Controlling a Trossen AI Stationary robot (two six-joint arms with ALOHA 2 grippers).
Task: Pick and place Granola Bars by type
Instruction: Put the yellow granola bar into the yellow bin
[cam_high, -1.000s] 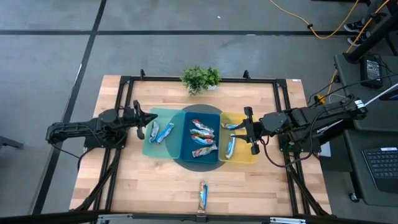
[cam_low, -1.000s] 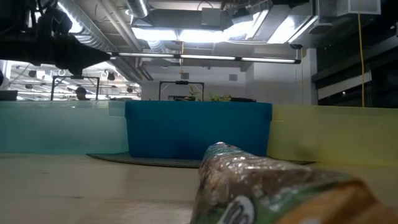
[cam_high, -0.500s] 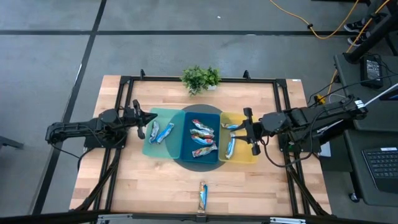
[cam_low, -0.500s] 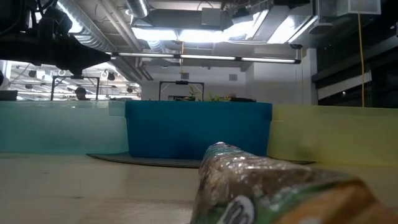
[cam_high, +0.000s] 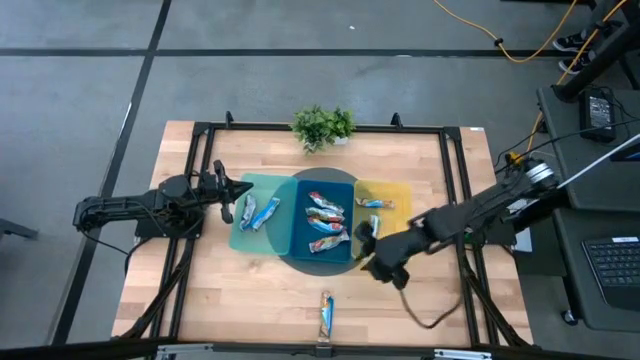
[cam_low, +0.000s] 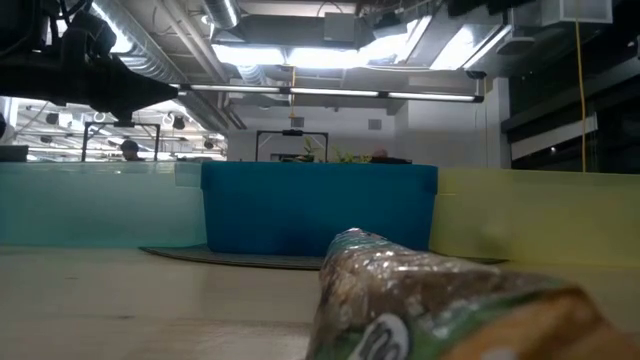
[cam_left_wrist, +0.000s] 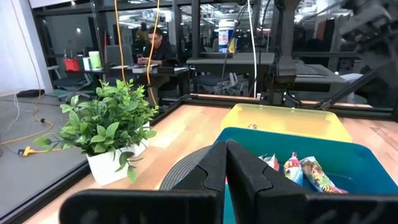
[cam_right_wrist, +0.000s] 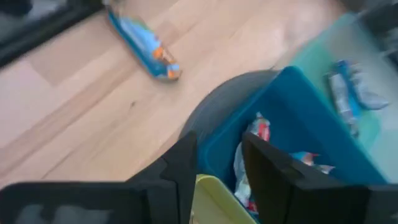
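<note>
A wooden slatted table (cam_high: 250, 290) carries three shallow plastic bins side by side: a pale teal one (cam_high: 238, 228), a deep blue one (cam_high: 300, 235) on a round dark mat (cam_high: 318, 266), and a yellow one (cam_high: 395, 192). Shiny foil bars lie in them: two in the teal bin (cam_high: 258, 211), about four in the blue (cam_high: 326, 222), two visible in the yellow (cam_high: 371, 203). One more bar (cam_high: 326, 315) lies alone near the table's front edge. The left gripper (cam_high: 243, 193) waits over the teal bin, fingers pressed together, empty. The right gripper (cam_high: 366, 238) hangs at the blue and yellow bins' near corner, fingers parted around nothing. A leafy potted plant (cam_high: 322, 126) stands at the back.
</note>
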